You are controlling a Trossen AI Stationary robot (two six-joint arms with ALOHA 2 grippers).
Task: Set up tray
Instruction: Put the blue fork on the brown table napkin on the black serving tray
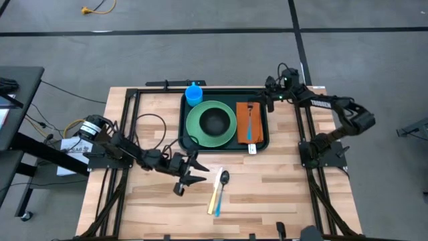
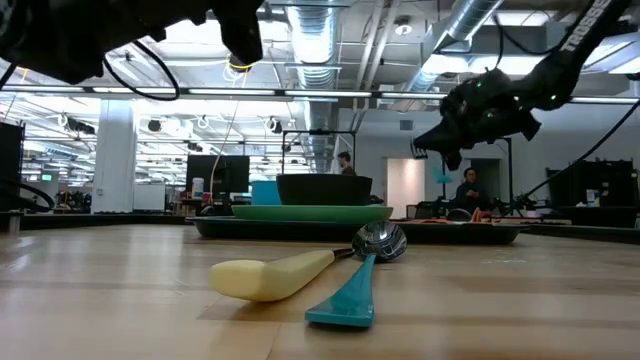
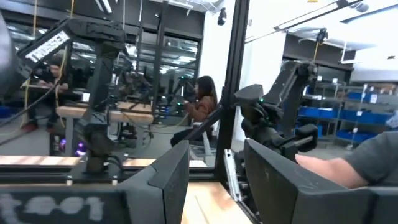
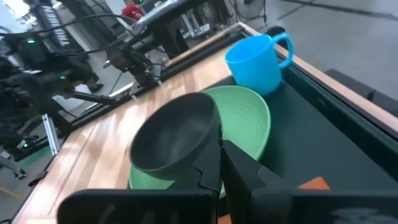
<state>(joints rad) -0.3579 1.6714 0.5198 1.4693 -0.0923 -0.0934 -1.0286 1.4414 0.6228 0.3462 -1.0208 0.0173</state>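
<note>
The dark green tray [image 1: 259,100] lies on the far middle of the table. In it stand a blue cup [image 1: 194,94], a round light-green plate [image 1: 199,126] with a dark bowl [image 1: 214,120] on it, and an orange napkin [image 1: 243,127] with a blue-handled utensil [image 1: 249,124] on top. A yellow-handled knife [image 1: 217,190] and a teal-handled utensil [image 2: 345,295] lie side by side on the bare wood near the front. My left gripper [image 1: 196,170] is open, just left of them, touching nothing. My right gripper [image 1: 271,96] hovers shut over the tray's far right corner.
Black frame rails [image 1: 127,134] run along both sides of the table, and cables [image 1: 150,120] loop on the left. Bare wood [image 1: 281,187] lies between the tray and the near edge. People sit in the room beyond [image 3: 202,102].
</note>
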